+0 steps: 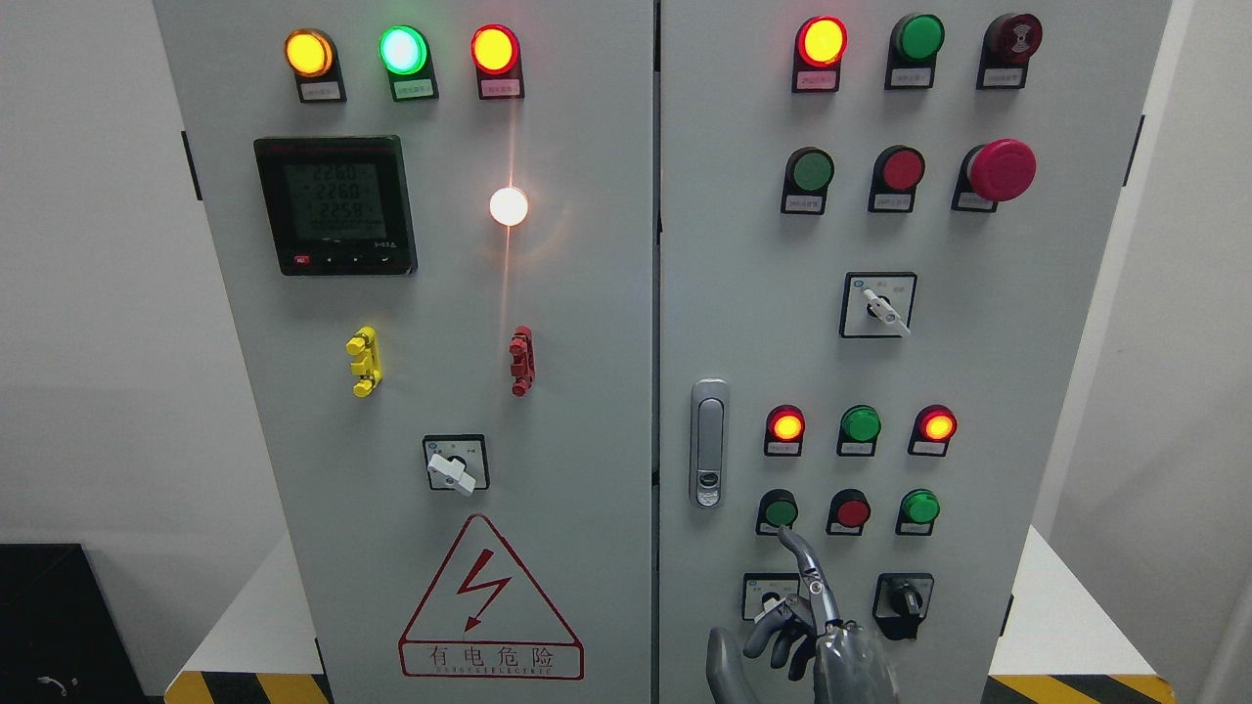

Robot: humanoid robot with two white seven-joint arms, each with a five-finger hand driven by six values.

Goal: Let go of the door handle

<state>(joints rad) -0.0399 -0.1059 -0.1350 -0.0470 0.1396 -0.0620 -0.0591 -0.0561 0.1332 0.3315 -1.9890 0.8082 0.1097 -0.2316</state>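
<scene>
At the bottom edge of the head view, right of the middle, one robot hand (797, 626) shows against the lower part of the right-hand cabinet door (1027, 323). Its arm is cut off by the frame, but it is the right hand. One finger (797, 555) is stretched upward with its tip at the lower edge of a green push button (781, 510); the other fingers are loosely curled below it, in front of a small rotary switch (773, 596). The robot hand grips nothing.

The door handle (708, 442), a silver upright lever with a lock at its lower end, sits flush on the left edge of the right-hand door, just beside the seam between the two doors. It lies above and to the left of the robot hand, apart from it, untouched. Both doors appear closed.

The left-hand door (577, 391) carries a lit digital meter (335, 205) and a red electrical hazard triangle (489, 601).
</scene>
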